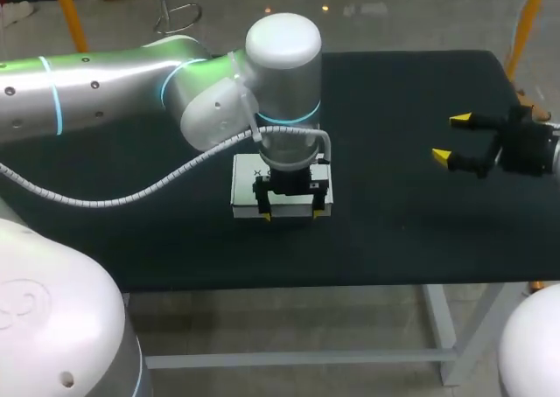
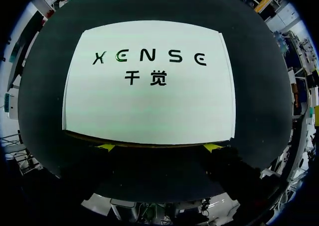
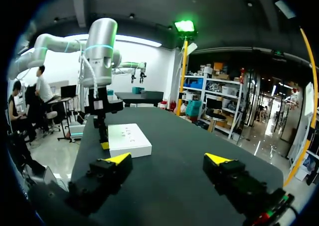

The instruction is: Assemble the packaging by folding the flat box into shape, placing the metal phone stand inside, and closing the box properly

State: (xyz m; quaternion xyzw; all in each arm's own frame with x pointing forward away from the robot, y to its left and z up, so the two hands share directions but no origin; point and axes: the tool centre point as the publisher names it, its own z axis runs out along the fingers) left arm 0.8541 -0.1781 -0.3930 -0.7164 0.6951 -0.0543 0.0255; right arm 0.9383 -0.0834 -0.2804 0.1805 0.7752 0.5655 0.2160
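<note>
A white box [image 1: 247, 180] with dark print on its lid lies flat and closed at the middle of the black table [image 1: 402, 222]. My left gripper [image 1: 291, 214] points straight down at the box's near edge. In the left wrist view the box [image 2: 149, 81] lies just ahead of the left gripper [image 2: 159, 147], whose yellow tips are wide apart, open, both along that same edge. My right gripper [image 1: 451, 138] hangs open over the table's right side, well clear of the box. Its wrist view shows the box [image 3: 128, 140] far ahead of the right gripper [image 3: 168, 159]. No phone stand is visible.
The table's front edge [image 1: 289, 285] runs well below the box. Dark tabletop lies between the box and my right gripper. My left arm [image 1: 131, 91] crosses above the table's left half.
</note>
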